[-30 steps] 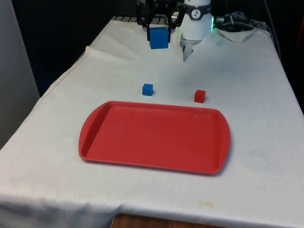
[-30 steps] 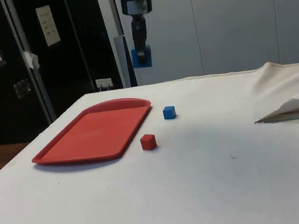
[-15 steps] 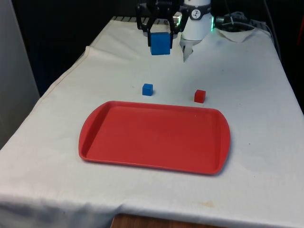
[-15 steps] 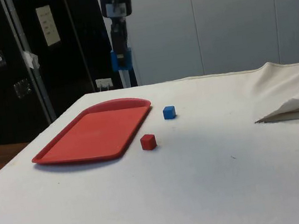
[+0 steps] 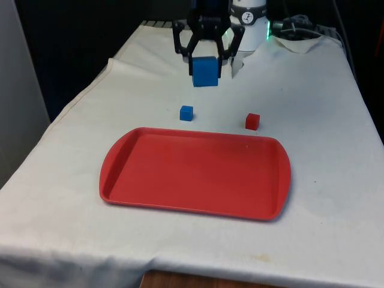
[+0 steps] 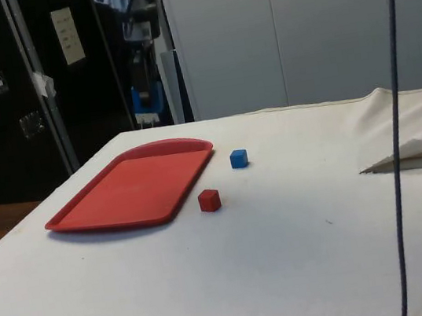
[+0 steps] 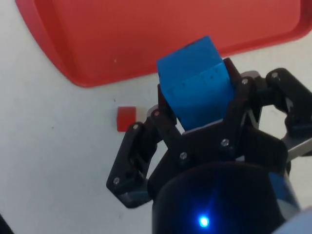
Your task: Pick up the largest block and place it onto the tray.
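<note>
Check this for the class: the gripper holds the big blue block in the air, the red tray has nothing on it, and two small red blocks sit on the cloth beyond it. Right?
Not quite. Front view: the small blocks are one blue and one red, not two red. The gripper does hold the big blue block aloft, and the red tray is empty.

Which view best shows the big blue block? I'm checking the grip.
The wrist view: the big blue block sits close up, clamped in the claw. The front view shows it held above the cloth beyond the tray; the side view shows it distant, against dark cabinets.
</note>
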You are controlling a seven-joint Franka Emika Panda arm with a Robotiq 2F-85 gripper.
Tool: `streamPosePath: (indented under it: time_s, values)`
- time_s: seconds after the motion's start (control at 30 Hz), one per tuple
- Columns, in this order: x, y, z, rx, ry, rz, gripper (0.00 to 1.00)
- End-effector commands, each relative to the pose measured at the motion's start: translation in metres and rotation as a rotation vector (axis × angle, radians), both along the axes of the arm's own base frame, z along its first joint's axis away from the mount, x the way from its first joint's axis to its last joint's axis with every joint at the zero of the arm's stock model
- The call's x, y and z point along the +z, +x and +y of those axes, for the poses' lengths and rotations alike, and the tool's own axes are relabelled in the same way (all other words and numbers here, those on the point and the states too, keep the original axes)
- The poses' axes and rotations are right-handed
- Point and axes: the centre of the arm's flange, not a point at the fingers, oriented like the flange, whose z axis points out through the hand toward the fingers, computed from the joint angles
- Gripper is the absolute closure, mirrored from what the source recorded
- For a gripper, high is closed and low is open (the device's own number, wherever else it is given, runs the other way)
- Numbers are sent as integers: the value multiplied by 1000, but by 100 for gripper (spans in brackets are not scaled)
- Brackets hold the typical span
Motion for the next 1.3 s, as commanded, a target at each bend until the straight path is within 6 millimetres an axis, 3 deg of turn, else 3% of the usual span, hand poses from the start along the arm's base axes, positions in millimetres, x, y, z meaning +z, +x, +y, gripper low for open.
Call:
streamPosePath:
  time_s: [0.0, 0.53, 0.57, 0.73, 1.27]
  values:
    - [-6, 5, 2, 3, 10, 6, 98]
    - [-66, 59, 0, -14, 1, 22, 98]
    - [-62, 56, -1, -16, -8, 22, 98]
    - [-88, 75, -2, -21, -3, 23, 98]
    - [-135, 86, -8, -37, 29, 56, 98]
